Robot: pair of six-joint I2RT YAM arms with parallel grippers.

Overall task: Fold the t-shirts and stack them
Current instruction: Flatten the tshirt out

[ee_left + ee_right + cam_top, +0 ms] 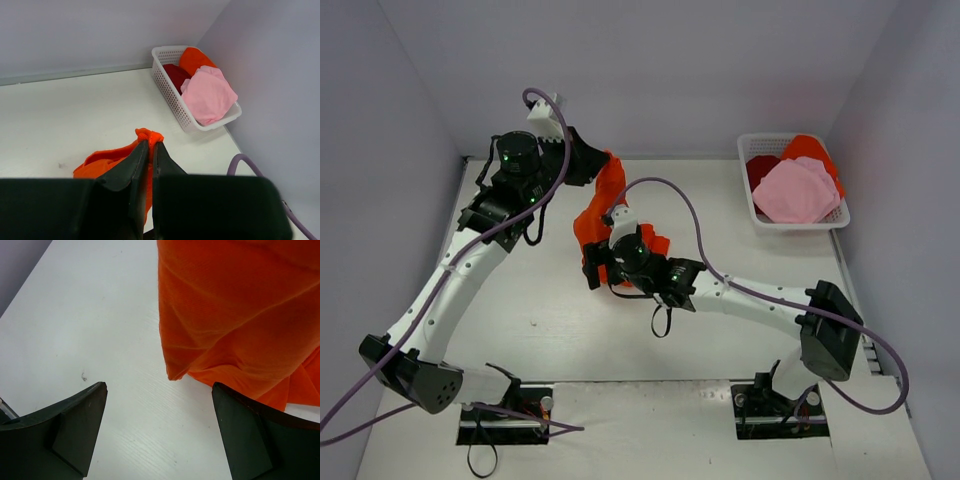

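A bright orange-red t-shirt (592, 215) hangs bunched from my left gripper (605, 165), its lower part resting on the white table. In the left wrist view the left gripper (151, 143) is shut on a knot of this t-shirt (107, 162). My right gripper (591, 264) is low beside the hanging cloth. In the right wrist view the right gripper (160, 390) is open over bare table, and the shirt's lower corner (172, 375) hangs just beyond its fingertips (235, 410), apart from them. A pink t-shirt (795, 192), a dark red one (760, 170) and another orange one (815, 150) lie in the basket.
The white lattice basket (748, 195) stands at the back right near the wall, also seen from the left wrist as the basket (170, 95). Purple cables loop over both arms. Grey walls close in the table on the left, back and right.
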